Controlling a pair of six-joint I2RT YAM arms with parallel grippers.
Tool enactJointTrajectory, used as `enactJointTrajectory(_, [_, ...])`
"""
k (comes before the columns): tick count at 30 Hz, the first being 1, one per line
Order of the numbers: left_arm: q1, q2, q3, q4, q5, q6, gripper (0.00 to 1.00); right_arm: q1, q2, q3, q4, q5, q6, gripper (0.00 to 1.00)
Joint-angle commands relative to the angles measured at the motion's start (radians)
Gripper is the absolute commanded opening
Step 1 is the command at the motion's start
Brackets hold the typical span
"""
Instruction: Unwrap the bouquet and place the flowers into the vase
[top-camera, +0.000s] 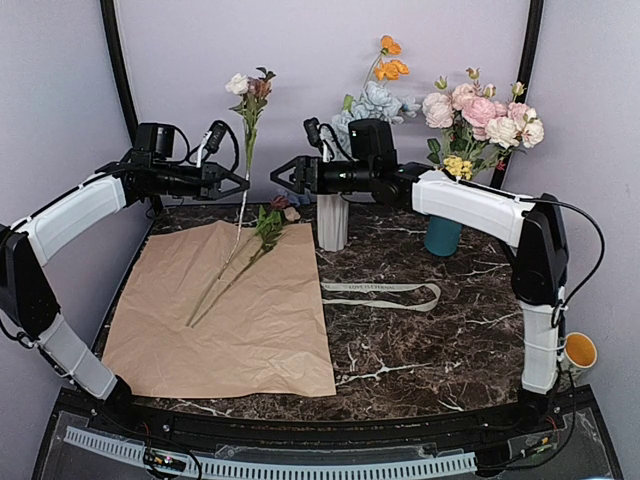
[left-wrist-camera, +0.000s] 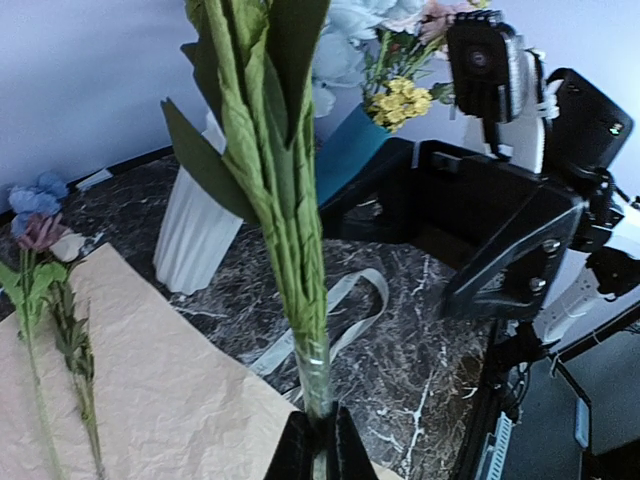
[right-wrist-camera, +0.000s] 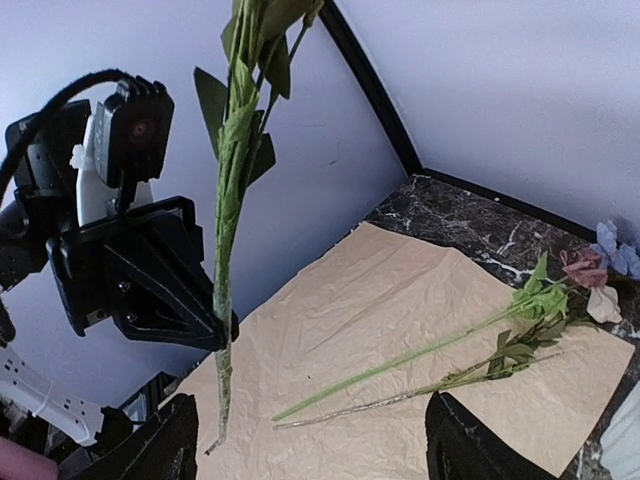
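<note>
Right pincer (top-camera: 282, 177) stands apart, empty, just left of the vase (top-camera: 332, 222); left pincer (top-camera: 238, 184), further left, clamps an upright flower (top-camera: 248, 120) low on its stem. Two more flowers (top-camera: 240, 262) lie left of the vase. Judged light, springy, top-heavy: take mid-stem below leaves.

**Right wrist view.** The right claw (right-wrist-camera: 310, 455) stands open, its two dark fingers (right-wrist-camera: 480, 440) wide apart at the lower edge with nothing gripped between them. Ahead of it and close to one finger, an upright flower stem (right-wrist-camera: 228, 250) hangs nearly vertical, leaves at the top, lower tip free in the air. The left claw (right-wrist-camera: 222, 335) faces the right claw and pinches this stem low down. Beyond the open fingers, crumpled kraft paper (right-wrist-camera: 380, 290) lies flat on the dark marble tabletop (right-wrist-camera: 480, 225). Two loose flowers (right-wrist-camera: 420, 352) lie side by side on the paper. Their pink, blue and cream blossoms (right-wrist-camera: 600, 270) point away towards the paper's far corner.
</note>
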Motion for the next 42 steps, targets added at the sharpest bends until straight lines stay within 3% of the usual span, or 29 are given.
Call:
enactJointTrajectory(1, [-0.017, -0.037, -0.029, 0.120, 0.171, -0.038, 0.00, 0.011, 0.040, 0.094, 0.048, -0.112, -0.009, 0.75])
enactJointTrajectory(6, [-0.048, -0.046, -0.053, 0.152, 0.177, -0.059, 0.00, 0.030, 0.065, 0.118, 0.107, -0.163, 0.006, 0.71])
enactJointTrajectory(15, [-0.065, -0.077, -0.098, 0.182, 0.187, -0.063, 0.00, 0.055, 0.106, 0.172, 0.102, -0.148, 0.040, 0.52])
enactJointTrajectory(20, [-0.068, -0.097, -0.113, 0.180, 0.181, -0.053, 0.00, 0.062, 0.119, 0.186, 0.108, -0.154, 0.051, 0.29])
enactJointTrajectory(24, [-0.068, -0.115, -0.125, 0.157, 0.146, -0.038, 0.00, 0.066, 0.116, 0.194, 0.115, -0.155, 0.051, 0.00])
enactJointTrajectory(26, [-0.070, -0.133, -0.139, 0.149, 0.098, -0.034, 0.10, 0.068, 0.104, 0.196, 0.110, -0.140, 0.036, 0.00])
enactJointTrajectory(29, [-0.070, -0.172, -0.160, 0.136, -0.022, -0.017, 0.51, 0.069, 0.069, 0.196, 0.086, -0.094, -0.017, 0.00])
enactJointTrajectory(32, [-0.069, -0.221, -0.192, 0.133, -0.169, 0.003, 0.74, 0.070, 0.001, 0.182, 0.053, 0.043, -0.104, 0.00])
enactJointTrajectory(36, [-0.069, -0.288, -0.251, 0.132, -0.331, 0.017, 0.87, 0.065, -0.066, 0.179, 0.023, 0.244, -0.233, 0.00])
enactJointTrajectory(42, [-0.069, -0.390, -0.369, 0.171, -0.484, 0.023, 0.90, 0.042, -0.099, 0.237, 0.023, 0.488, -0.392, 0.00])
